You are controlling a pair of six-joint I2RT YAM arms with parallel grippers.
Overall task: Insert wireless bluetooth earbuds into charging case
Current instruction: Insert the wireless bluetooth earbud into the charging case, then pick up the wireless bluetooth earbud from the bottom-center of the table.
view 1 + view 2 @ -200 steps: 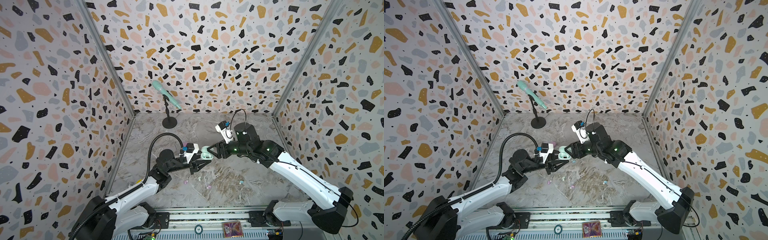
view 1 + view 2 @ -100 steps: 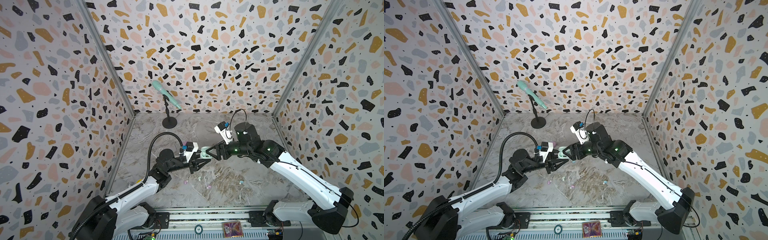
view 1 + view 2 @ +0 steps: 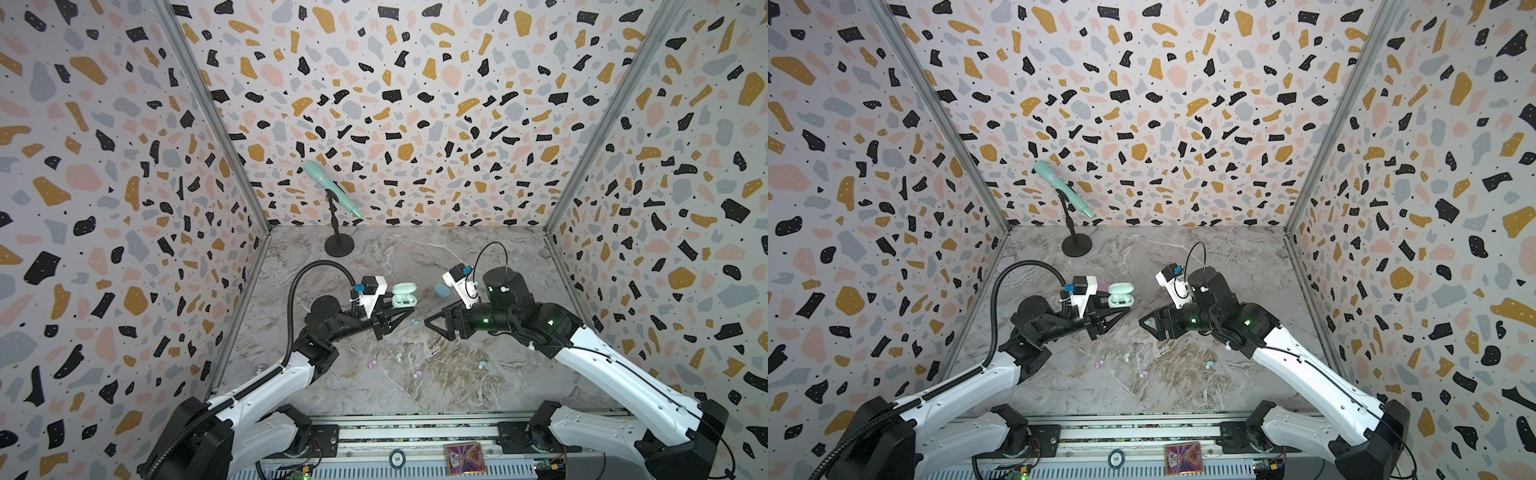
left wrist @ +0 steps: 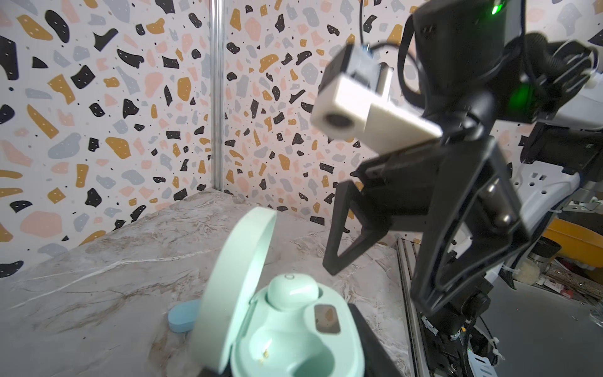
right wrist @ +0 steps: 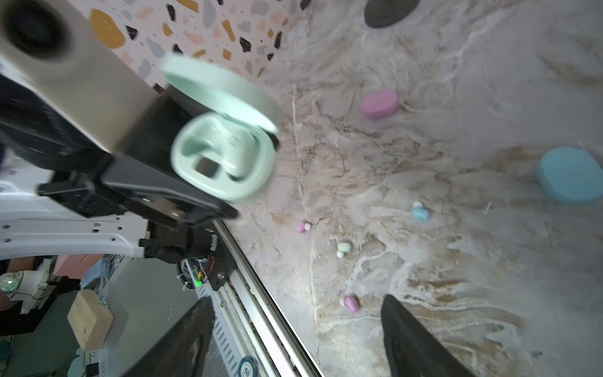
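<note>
The left gripper (image 3: 404, 311) is squeezing the mint case (image 4: 293, 346) and holding it up above the bench (image 3: 457, 395). Its lid is standing open. One mint earbud (image 4: 292, 290) is sitting in a cup inside the case. The right gripper (image 3: 436, 329) is hanging near the mint case, not touching it, with its fingers spread wide. Down on the bench, lower than the mint case, a second mint earbud (image 5: 343, 248), a pink earbud (image 5: 303, 226), another pink earbud (image 5: 351, 303) and a blue earbud (image 5: 420, 212) are lying apart from each other. The blue case (image 5: 571, 174) and the pink case (image 5: 380, 103) are lying shut on the bench, away from the mint case.
</note>
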